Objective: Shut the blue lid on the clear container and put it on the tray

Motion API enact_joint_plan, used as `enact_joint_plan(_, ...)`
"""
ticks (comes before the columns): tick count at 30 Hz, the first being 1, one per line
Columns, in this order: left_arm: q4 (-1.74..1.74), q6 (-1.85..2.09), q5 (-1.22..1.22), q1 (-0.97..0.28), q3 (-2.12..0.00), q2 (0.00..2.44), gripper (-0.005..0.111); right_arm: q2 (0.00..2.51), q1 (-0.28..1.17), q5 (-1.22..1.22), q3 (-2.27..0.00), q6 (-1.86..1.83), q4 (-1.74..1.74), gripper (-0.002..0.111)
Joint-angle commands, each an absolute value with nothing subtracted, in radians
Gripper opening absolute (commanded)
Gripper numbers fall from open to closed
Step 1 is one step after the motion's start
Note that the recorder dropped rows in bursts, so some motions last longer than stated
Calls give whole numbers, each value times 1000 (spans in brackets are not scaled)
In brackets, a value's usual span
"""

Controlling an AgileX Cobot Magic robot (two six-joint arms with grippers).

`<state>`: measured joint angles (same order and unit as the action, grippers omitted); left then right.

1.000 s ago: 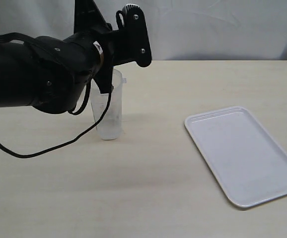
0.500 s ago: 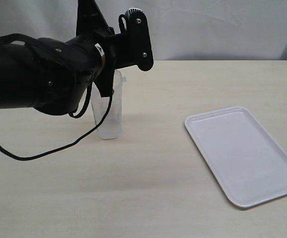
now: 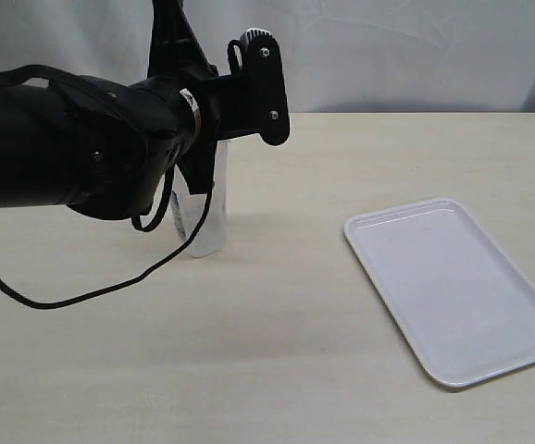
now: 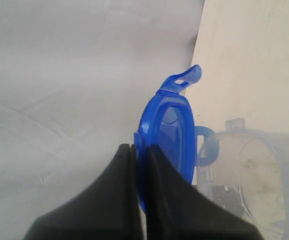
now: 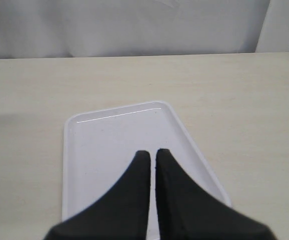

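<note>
Left gripper (image 4: 139, 147): pinching blue lid (image 4: 167, 135) by its rim, close by clear container (image 3: 216, 199) near table's far edge | right gripper (image 5: 152, 152): pressed together, empty, facing tray (image 3: 453, 287) | container likely light, thin, tippy: you should grip mid-wall, gently.

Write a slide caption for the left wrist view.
Left pincer clamps the blue lid by its edge, close beside the clear container, lid not yet seated.
</note>
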<state>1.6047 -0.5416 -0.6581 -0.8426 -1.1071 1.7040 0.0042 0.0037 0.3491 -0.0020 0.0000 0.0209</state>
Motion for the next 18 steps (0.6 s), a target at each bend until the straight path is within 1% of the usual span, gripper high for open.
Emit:
enact_joint_plan(1,1571,-509,-649,-849,-1079,1699,0,0,3,346,0,0,21,5)
enact_joint_plan(7,1601,-525,-638,-849,-1014,1699,0,0,3,346,0,0,21,5)
enact_joint_plan(18,1579,-530,-613,-849,-1001,1699,0,0,3,346,0,0,21,5)
